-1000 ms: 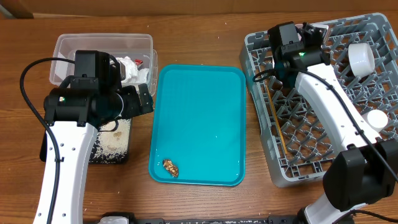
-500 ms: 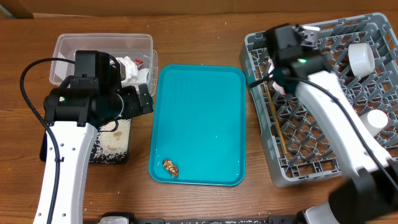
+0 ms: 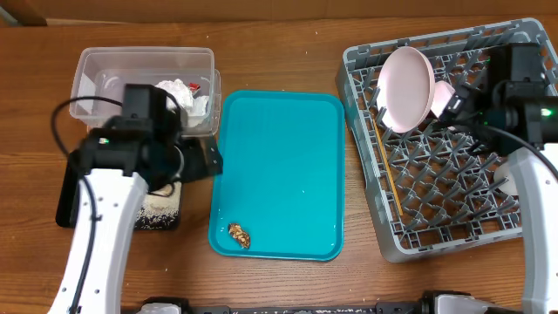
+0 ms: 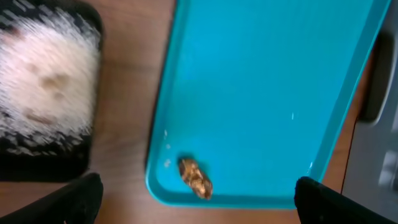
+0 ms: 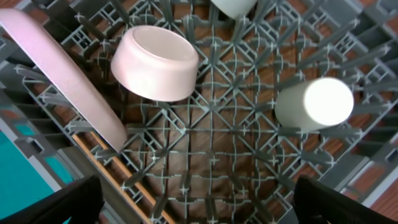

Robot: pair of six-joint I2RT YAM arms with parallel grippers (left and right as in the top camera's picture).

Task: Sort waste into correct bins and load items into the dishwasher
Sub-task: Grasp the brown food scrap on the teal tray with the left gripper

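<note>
Change: the right gripper has swung to the right side of the dish rack, jaws apart and empty, uncovering the plate on edge at the rack's back-left.
Meaning: plate loaded, by the look of it.
Left gripper: jaws apart above the brown lump, which lies on the teal tray.
Writing: none legible.

the brown wooden surface carries four things: a clear plastic tub at the far left, a black tray just in front of it, a teal tray in the middle just beside both, and a grey dish rack on the right, a narrow strip of wood apart from the teal tray.
</note>
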